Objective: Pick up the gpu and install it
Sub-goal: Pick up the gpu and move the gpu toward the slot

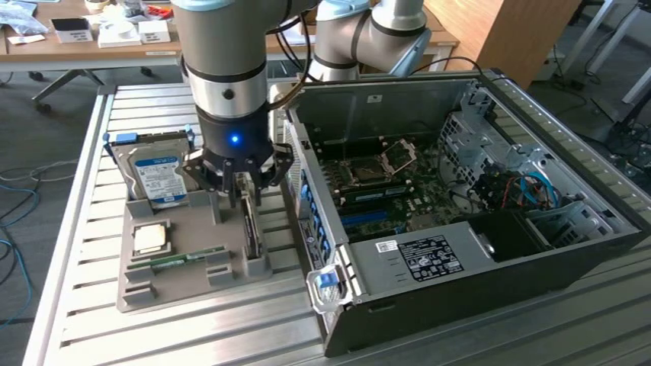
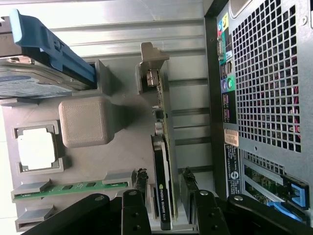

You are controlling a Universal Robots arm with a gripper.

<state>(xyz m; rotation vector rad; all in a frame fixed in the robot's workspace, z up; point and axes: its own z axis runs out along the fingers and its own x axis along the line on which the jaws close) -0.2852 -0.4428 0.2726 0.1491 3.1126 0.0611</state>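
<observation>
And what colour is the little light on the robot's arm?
Blue. The light on the arm shows best in the exterior view.

gpu (image 2: pixel 163 166): glossy blk shroud, silver metal bracket. Holder (image 2: pixel 86 122): matt grey plastic, fine-textured. Tabletop (image 1: pixel 87 320): ribbed metal. PC case (image 2: pixel 264 73): perforated metal.

Robotics lab: arm (image 1: pixel 226 69), slotted workbench (image 1: pixel 76 229)

The slatted metal surface (image 1: pixel 76 229) carries a grey parts tray (image 1: pixel 194 286) on the exterior view's left and, just beside it, an open computer case (image 1: pixel 447 301).
</observation>
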